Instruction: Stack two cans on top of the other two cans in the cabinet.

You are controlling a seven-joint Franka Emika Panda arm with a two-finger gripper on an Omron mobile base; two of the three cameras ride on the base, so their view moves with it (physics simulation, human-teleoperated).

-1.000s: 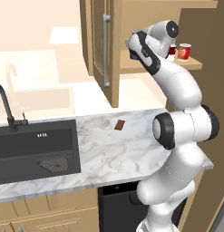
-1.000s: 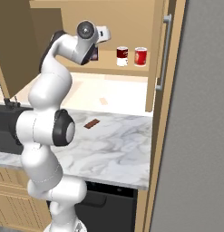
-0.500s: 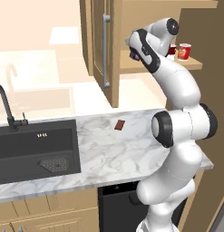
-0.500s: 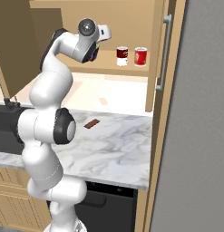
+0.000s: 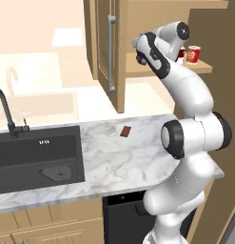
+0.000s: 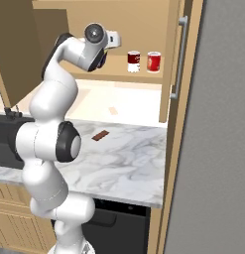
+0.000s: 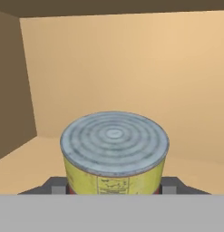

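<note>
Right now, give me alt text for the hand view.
A can with a ringed grey top and yellow label sits close up between the gripper fingertips. Behind it are the cabinet's tan back wall and shelf.

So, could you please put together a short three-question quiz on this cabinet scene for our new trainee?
1. True or false: the can between the fingertips in the hand view has a grey ringed top and a yellow label.
2. In the right base view, how many cans stand on the cabinet shelf to the right of the gripper?
A. one
B. two
C. four
3. Fill in: the small brown thing lies on the marble ______.

Key
1. True.
2. B: a dark red and white can and a bright red can, side by side.
3. Counter.
</note>
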